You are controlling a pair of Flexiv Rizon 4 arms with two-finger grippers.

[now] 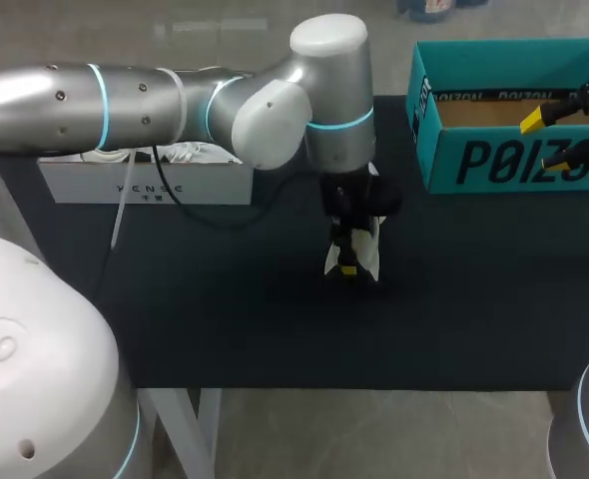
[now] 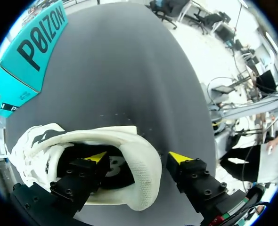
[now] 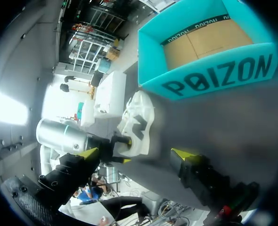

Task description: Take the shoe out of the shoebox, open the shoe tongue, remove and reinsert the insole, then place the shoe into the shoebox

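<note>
A: Shoe (image 1: 368,257) first: where is it?

B: On the black table (image 1: 255,319), near the middle, outside the teal shoebox (image 1: 514,160) and well apart from it. The head view shows only slivers of white under the left gripper (image 1: 348,261).

A: Does the left wrist view show more?

B: Much more. The shoe's white mesh collar and dark lining fill the area around the gripper. One yellow-tipped finger (image 2: 95,157) sits inside the opening and the other is outside the heel. The heel wall stands between them, but there is a gap on the inner side, so the fingers straddle it without clamping.

A: And the left arm (image 1: 175,105)?

B: It comes in from the left and reaches past the white box (image 1: 145,180) at the back. Its wrist is turned so the gripper points straight down at the shoe.

A: What about the right side?

B: In the head view the right gripper (image 1: 549,140) hangs at the shoebox's front wall. Its own wrist view looks across the table. There the shoebox's interior shows a bare brown floor, and the shoe sits to the left of the box with the left gripper on it. The fingers are spread wide with nothing between them.
</note>
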